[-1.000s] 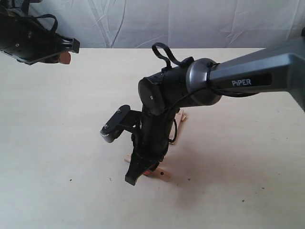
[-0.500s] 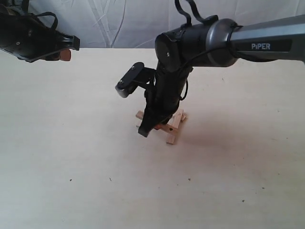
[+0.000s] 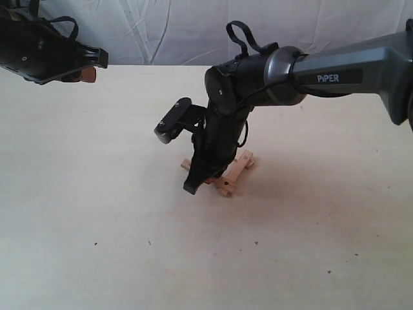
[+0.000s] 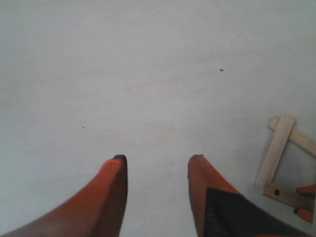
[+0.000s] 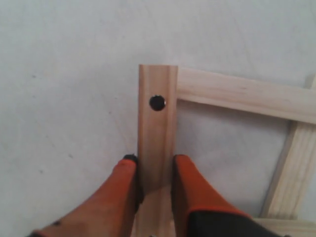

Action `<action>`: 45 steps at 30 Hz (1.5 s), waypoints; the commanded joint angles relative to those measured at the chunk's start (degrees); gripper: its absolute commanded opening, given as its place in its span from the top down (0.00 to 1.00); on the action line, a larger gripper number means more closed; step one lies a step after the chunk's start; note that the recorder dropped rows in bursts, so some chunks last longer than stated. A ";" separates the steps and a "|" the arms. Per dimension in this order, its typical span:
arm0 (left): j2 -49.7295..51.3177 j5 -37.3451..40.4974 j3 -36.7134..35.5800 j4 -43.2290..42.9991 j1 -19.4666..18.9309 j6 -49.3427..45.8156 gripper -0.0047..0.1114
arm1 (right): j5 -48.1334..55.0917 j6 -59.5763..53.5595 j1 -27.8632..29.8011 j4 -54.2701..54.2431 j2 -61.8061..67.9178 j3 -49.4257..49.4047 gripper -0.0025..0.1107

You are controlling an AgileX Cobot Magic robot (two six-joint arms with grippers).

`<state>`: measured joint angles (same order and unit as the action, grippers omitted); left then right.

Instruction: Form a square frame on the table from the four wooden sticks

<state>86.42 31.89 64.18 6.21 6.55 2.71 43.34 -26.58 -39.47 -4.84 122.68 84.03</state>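
down low near the middle of the table [image 3: 97,194] with the right gripper [image 5: 154,163], orange fingertips [image 5: 121,187] pressed on the two long edges of a holed stick [image 5: 157,131], so clamped on it, not apart. gripped across the narrow width, probably because easier like this to slide or turn the piece flat (only a judgement). far end seemingly resting over the neighbouring strip [image 5: 242,94], hole just at that corner, tip sticking out a little. long axis running straight out from between the fingers, in line with the gripper, meeting the neighbour at about a right angle. together with the others making the square frame [image 3: 242,161], half hidden behind the arm in the exterior view. at the far left corner, raised and well apart from the wood, the left gripper [image 4: 155,160]: fingers spread, nothing between, probably parked there to leave room.
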 commanded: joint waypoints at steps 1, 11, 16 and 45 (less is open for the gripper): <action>-0.31 -0.72 -0.17 0.81 -0.04 -0.02 0.62 | -0.65 -0.35 0.28 0.48 0.04 0.27 0.98; -0.31 -0.72 -0.17 0.81 -0.04 -0.02 0.62 | -2.18 8.33 0.68 1.94 1.15 0.27 0.98; -0.31 -0.72 -0.17 0.82 -0.04 -0.02 0.62 | -2.12 10.12 0.68 1.94 1.64 0.27 0.98; -28.21 -6.11 -19.22 0.42 -0.04 -0.30 0.96 | -15.19 28.69 15.69 4.84 -48.12 -33.67 0.98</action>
<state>65.42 27.98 49.84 6.69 6.55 2.61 32.48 1.94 -24.40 -2.11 83.87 56.53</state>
